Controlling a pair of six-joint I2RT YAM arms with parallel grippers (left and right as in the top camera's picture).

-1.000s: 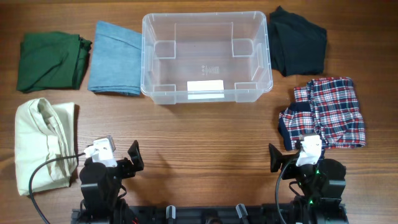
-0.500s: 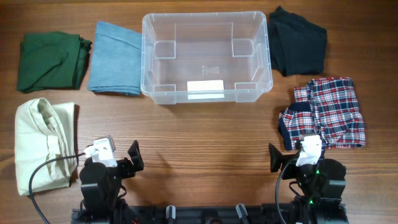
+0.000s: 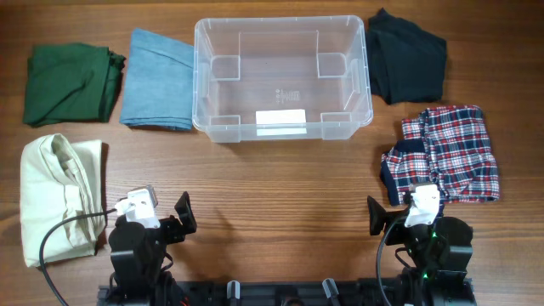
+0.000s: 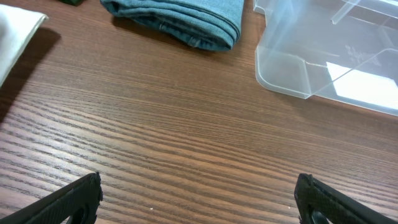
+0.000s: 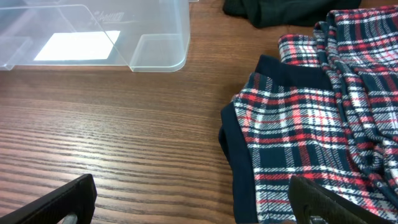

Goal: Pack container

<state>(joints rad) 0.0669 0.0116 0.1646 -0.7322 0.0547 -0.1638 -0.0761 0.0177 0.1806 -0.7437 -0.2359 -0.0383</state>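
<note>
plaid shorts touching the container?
Apart. The right wrist view shows bare table between the plaid shorts and the container corner; overhead agrees.

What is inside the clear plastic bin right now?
No clothes. The bin is empty; only its white label shows through the clear plastic, and nothing inside is covered.

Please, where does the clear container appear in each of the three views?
Overhead: container at top centre.
Left wrist: container in the upper right, cut off.
Right wrist: container in the upper left, cut off.
Shared landmark: its white label.
</note>
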